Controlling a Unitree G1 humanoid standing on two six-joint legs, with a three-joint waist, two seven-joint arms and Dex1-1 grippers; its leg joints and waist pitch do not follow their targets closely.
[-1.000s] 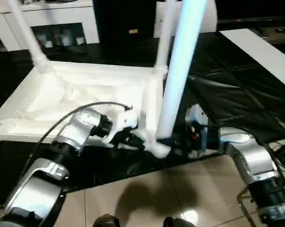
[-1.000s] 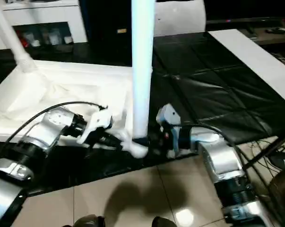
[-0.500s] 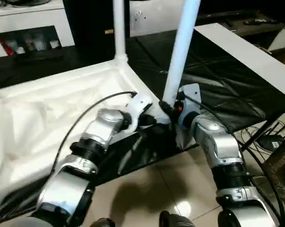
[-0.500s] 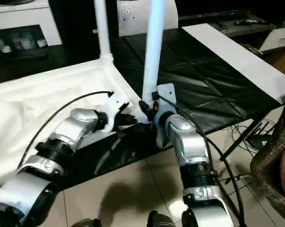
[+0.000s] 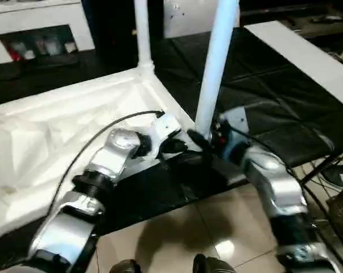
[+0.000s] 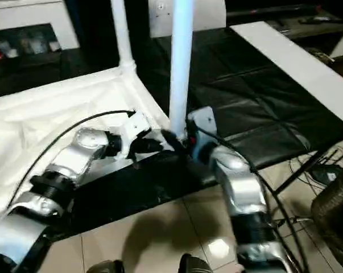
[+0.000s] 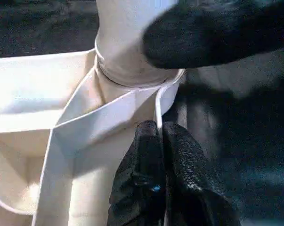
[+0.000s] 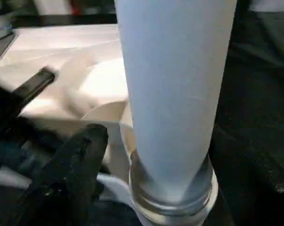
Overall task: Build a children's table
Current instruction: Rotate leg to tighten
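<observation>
— What did the right gripper [image 5: 208, 138] do?
— It let go of the leg [image 5: 215, 62] and opened wide.
— And the leg?
— It tipped up straighter in its socket [image 8: 172, 200].

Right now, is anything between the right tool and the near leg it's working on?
Nothing visible. The right tool sits right at the base of the near leg, which stands upright in the corner socket of the tabletop. One finger is beside the socket.

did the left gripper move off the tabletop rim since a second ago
No. The left gripper still pinches the tabletop rim beside the corner socket.
</observation>
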